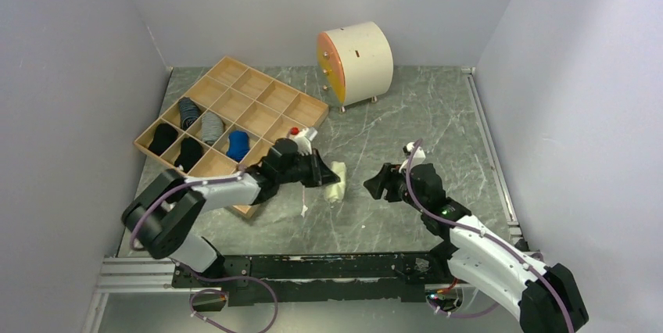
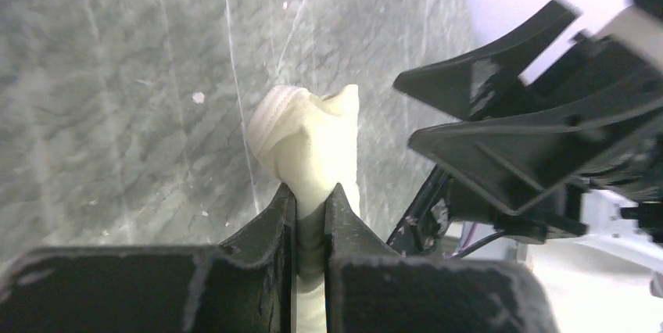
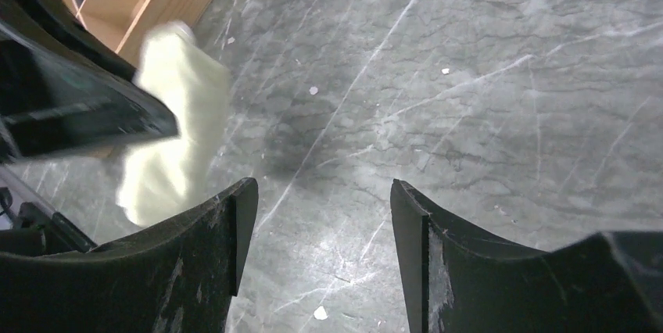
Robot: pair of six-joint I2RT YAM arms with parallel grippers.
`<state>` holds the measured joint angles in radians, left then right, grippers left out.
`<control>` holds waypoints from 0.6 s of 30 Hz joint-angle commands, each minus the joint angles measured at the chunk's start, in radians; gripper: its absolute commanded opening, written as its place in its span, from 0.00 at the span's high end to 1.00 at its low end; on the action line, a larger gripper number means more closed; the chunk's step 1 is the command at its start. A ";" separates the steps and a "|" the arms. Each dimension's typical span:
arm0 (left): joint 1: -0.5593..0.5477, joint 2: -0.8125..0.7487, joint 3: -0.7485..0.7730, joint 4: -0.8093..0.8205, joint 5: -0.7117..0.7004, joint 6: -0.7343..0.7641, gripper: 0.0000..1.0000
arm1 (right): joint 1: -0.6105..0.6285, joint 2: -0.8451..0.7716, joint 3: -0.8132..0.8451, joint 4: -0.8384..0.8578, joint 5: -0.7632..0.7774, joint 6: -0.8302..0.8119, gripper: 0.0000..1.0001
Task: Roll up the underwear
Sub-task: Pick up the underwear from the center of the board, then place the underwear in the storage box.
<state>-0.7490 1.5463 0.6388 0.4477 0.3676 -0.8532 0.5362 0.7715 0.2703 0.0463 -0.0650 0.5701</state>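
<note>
The cream underwear (image 1: 336, 180) is a tight roll held above the grey table, just right of the wooden organiser. My left gripper (image 1: 324, 173) is shut on it. In the left wrist view both fingers pinch the roll (image 2: 309, 141) between them, and its far end sticks out past the tips. My right gripper (image 1: 375, 186) is open and empty, a short way right of the roll. In the right wrist view the roll (image 3: 176, 126) lies at the left, beside the left arm's black finger (image 3: 70, 106).
A wooden grid organiser (image 1: 227, 118) at the left holds rolled dark, grey and blue garments in its near cells. A round cream drum cabinet (image 1: 356, 63) stands at the back. White walls close in the table on three sides.
</note>
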 commanded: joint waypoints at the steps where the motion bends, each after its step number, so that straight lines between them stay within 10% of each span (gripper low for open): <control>1: 0.107 -0.163 0.009 -0.107 0.042 0.058 0.95 | -0.004 0.029 0.064 0.027 -0.068 -0.020 0.34; 8: 0.401 -0.327 0.029 -0.411 0.003 0.147 0.95 | -0.003 0.084 0.103 0.022 -0.123 -0.048 0.33; 18: 0.982 -0.220 0.199 -0.647 0.331 0.460 0.95 | -0.004 0.109 0.166 -0.042 -0.201 -0.095 0.34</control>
<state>0.1097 1.2705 0.6926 -0.0479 0.5423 -0.6098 0.5362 0.8783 0.3775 0.0284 -0.2089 0.5148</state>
